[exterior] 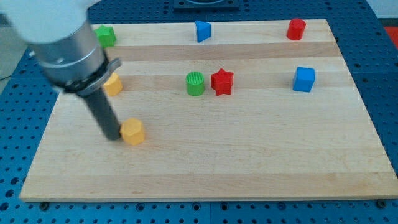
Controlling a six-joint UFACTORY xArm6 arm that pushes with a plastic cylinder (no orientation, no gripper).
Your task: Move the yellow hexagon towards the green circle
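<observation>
The yellow hexagon (132, 131) lies on the wooden board at the view's lower left. The green circle (195, 83) stands upright near the board's middle, up and to the right of the hexagon. My tip (112, 137) rests on the board just left of the yellow hexagon, touching or nearly touching its left side. The rod rises up and to the left into the arm's grey body, which hides part of the board's upper left.
A red star (222, 81) sits right beside the green circle. A second yellow block (113, 84) is partly hidden behind the arm. A green block (106, 35), blue triangle (203, 30), red cylinder (296, 29) line the top; a blue cube (304, 79) is at right.
</observation>
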